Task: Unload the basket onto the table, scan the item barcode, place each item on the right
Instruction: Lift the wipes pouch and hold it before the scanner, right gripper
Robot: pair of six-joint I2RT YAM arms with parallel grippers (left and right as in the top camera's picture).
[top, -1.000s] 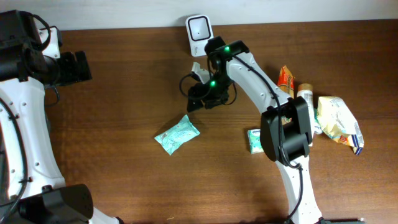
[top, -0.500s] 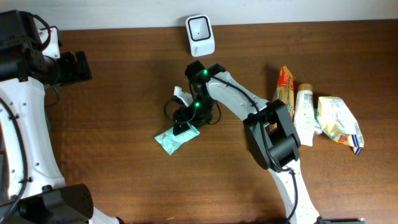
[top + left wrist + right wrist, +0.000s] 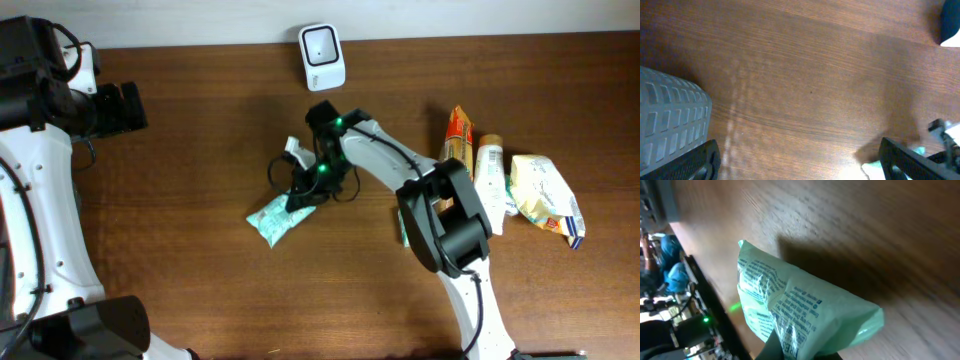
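The right gripper (image 3: 301,196) is pinching the one-o'clock corner of the mint-green packet (image 3: 278,217), which is lying toward seven o'clock from the white barcode scanner (image 3: 322,44). The left gripper (image 3: 128,107) is idling agape at nine o'clock. The next move is likely calling for a clean lift, then turning the barcode face toward the scanner's window.

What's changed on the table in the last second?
The right gripper swung from beside the scanner to the green packet and closed on its edge, nudging it slightly toward the left arm. The left gripper stayed open, and the snacks did not move.
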